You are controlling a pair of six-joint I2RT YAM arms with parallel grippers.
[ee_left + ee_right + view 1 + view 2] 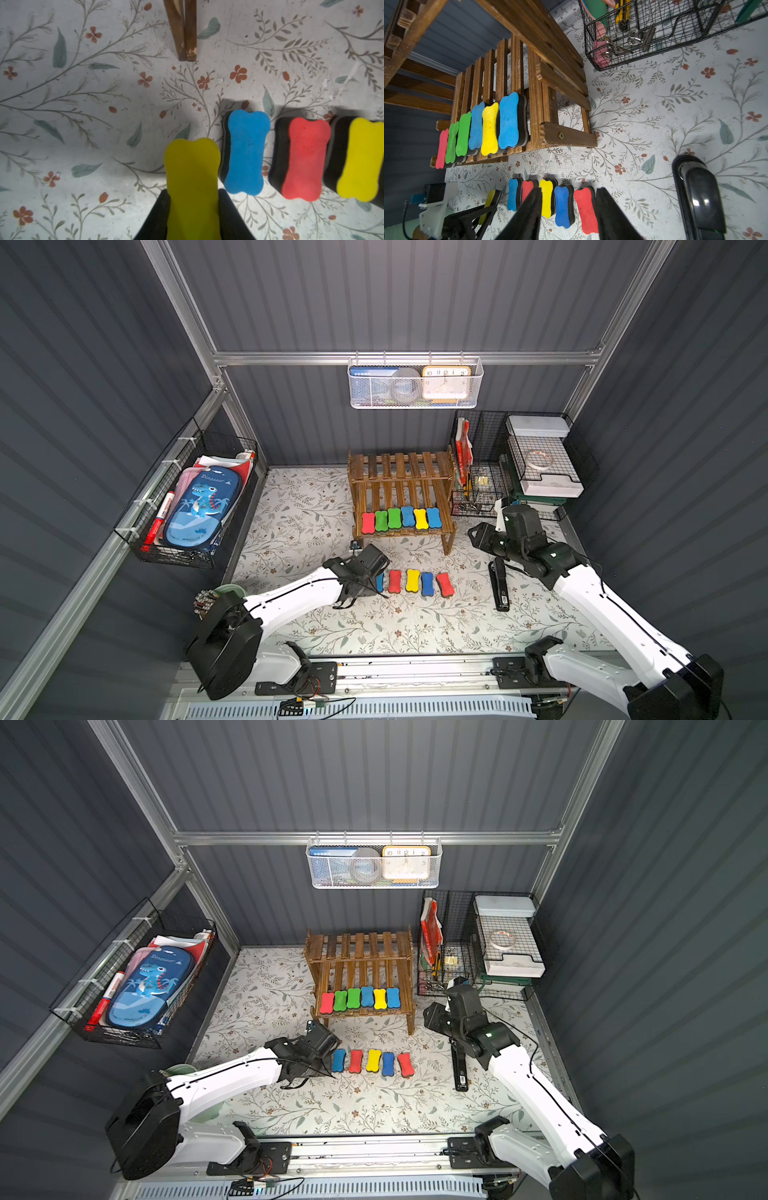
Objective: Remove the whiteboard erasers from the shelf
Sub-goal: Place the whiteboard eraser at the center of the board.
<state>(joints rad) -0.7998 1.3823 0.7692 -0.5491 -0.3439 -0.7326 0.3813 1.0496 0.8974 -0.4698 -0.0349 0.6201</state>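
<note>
The left end effector (pixel 193 191) is clamped on a yellow eraser (pixel 192 164), its black fingers (pixel 160 214) pressing the block's long sides low over the flowered desk (pixel 83 104). Whether the block touches the desk cannot be told. Just beside this end effector, toward the right arm, a row of erasers lies on the desk: a blue eraser (pixel 246 151) nearest, then a red eraser (pixel 304 158), then a second yellow eraser (pixel 361 160). In both top views the row runs on with a darker blue eraser (pixel 388 1063) and a last red eraser (pixel 406 1065). Ahead of the left end effector stands the shelf (pixel 401 466), with one front leg (pixel 186 31) showing in the left wrist view. Its lower tier carries six shelf erasers (pixel 407 517) side by side: red, green, green, blue, yellow, blue. The right end effector (pixel 570 189) hangs above the desk beside the shelf's end, with its jaws apart and nothing between them. A black stapler (pixel 500 585) lies on the desk near it, and the black wire organiser (pixel 478 489) stands behind it.
</note>
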